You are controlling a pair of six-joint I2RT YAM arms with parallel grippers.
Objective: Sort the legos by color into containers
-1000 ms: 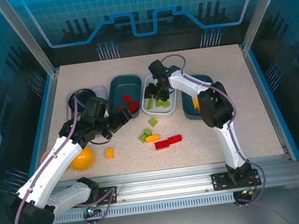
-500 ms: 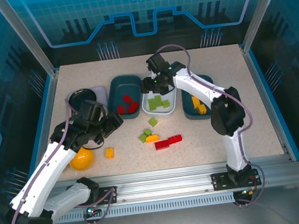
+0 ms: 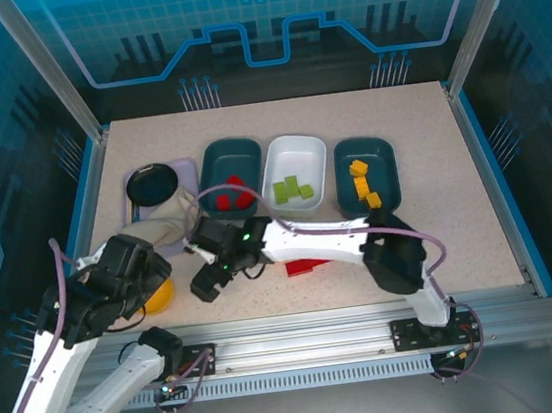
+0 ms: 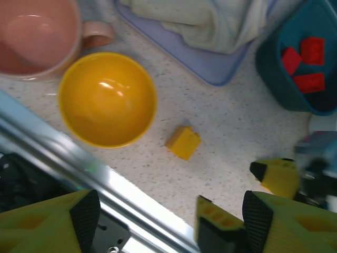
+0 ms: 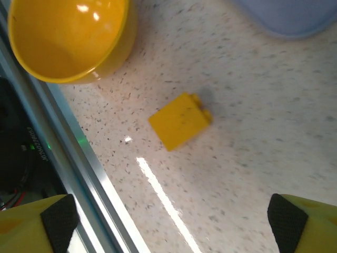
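Three containers sit in a row, and I'm using the white tray (image 3: pixel 300 153) in the middle as my reference for everything.

- Left of the white tray: one dark teal tray (image 4: pixel 274 79) with three red legos (image 4: pixel 309 81) in it.
- In the white tray itself: a small bunch of green legos (image 3: pixel 292 189). Looks like three or four, but they're too small for me to count for sure.
- Right of the white tray: the second teal tray (image 3: pixel 378 154), with about three yellow-orange legos (image 3: pixel 362 188) lined up inside.

Loose stuff: one yellow lego (image 5: pixel 180 121) lies flat on the table, well off to the near-left of the white tray. One red piece (image 3: pixel 313 262) lies on the table straight toward me from the white tray, half hidden by my right arm.

Farther left of the white tray there's one yellow bowl (image 4: pixel 108 97), one pink mug (image 4: pixel 31 31) and one lavender tray (image 4: pixel 210 66) carrying one black bowl (image 3: pixel 152 184) and one cloth (image 4: pixel 200 21).

My right gripper (image 5: pixel 172 224) hangs over that loose yellow lego with the jaws spread wide, gripping nothing. The lego isn't touching either finger. My left gripper (image 4: pixel 171 213) is spread apart too, nothing in it. It's over the table near the yellow bowl, on the near-left side of the white tray.
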